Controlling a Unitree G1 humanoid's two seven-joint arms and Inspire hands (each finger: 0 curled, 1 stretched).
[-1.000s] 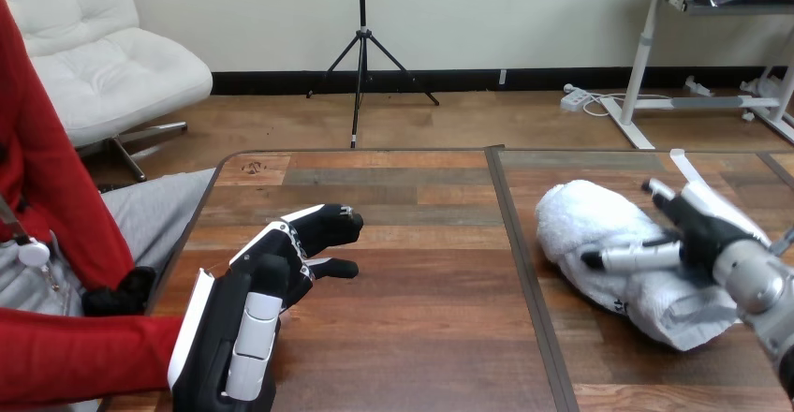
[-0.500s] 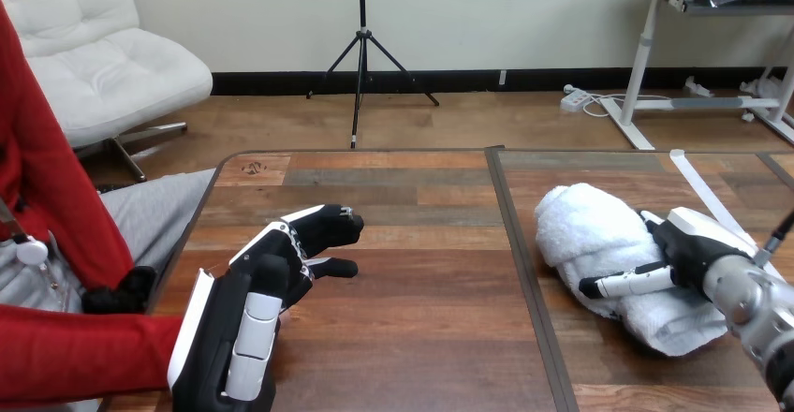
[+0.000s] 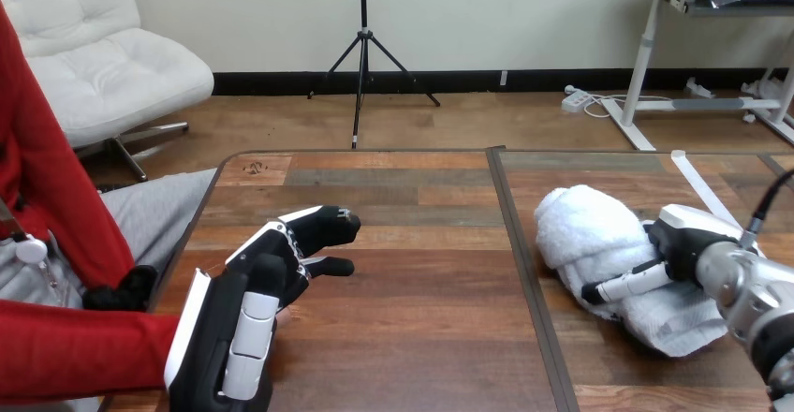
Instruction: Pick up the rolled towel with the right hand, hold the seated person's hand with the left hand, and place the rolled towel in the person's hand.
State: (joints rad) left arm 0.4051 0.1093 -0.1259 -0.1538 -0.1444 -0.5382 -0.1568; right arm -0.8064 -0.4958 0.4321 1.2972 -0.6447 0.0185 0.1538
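Rolled towel lay on worktop, right half, long axis diagonal, far-left to near-right. Right robot hand touched its right side, grasp impossible to tell. Left robot hand well apart, at person's red sleeve, grasp likewise unclear.

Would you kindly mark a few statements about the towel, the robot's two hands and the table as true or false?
1. The rolled towel lies on the right part of the table. True.
2. The right hand is on the towel, touching it. True.
3. The towel sits in the person's hand. False: it lies on the table, well away from the person's red sleeve.
4. The left hand is beside the towel. False: it is near the table's left edge, at the end of the red sleeve.
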